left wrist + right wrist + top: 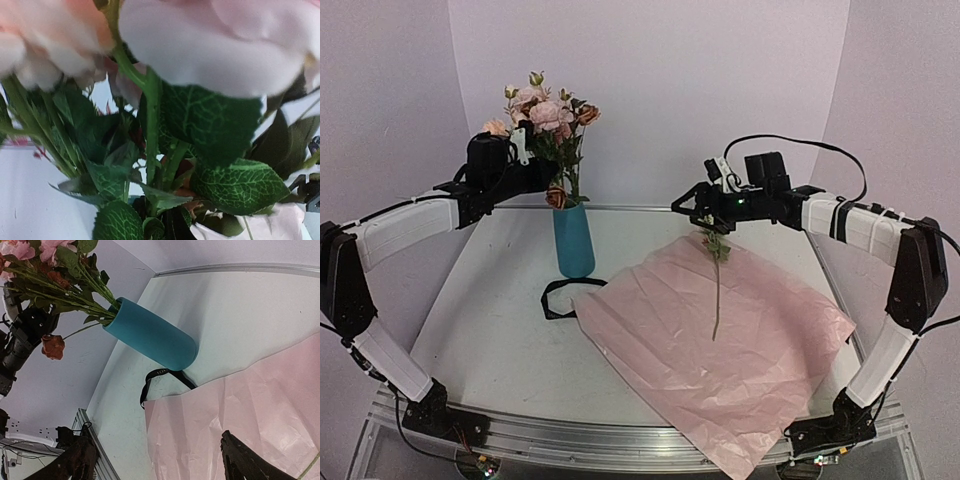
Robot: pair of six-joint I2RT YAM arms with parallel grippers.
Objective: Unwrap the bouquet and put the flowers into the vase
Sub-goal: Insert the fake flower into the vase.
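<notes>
Pink wrapping paper (pixel 720 350) sprawls up front with one loose stem (pixel 717 290) on it just by the right gripper (pixel 696 212), jaws wide apart, black ribbon (pixel 560 298) beside the vase (pixel 574 240) holding the flowers (pixel 548 115), whose leaves (pixel 220 125) swamp the left wrist view, so no telling how the left gripper (pixel 523 150) has its jaws.

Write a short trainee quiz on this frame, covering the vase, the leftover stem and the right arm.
1. True or false: the vase lies tipped over on its side.
2. Where is the loose stem? A: lying on the pink paper. B: standing in the vase. C: on the bare table beside the ribbon.
3. Fill in: the right gripper hangs above the top of the loose stem with its jaws ____.

Key: 1 false, it stands upright with flowers in it; 2 A; 3 open.
</notes>
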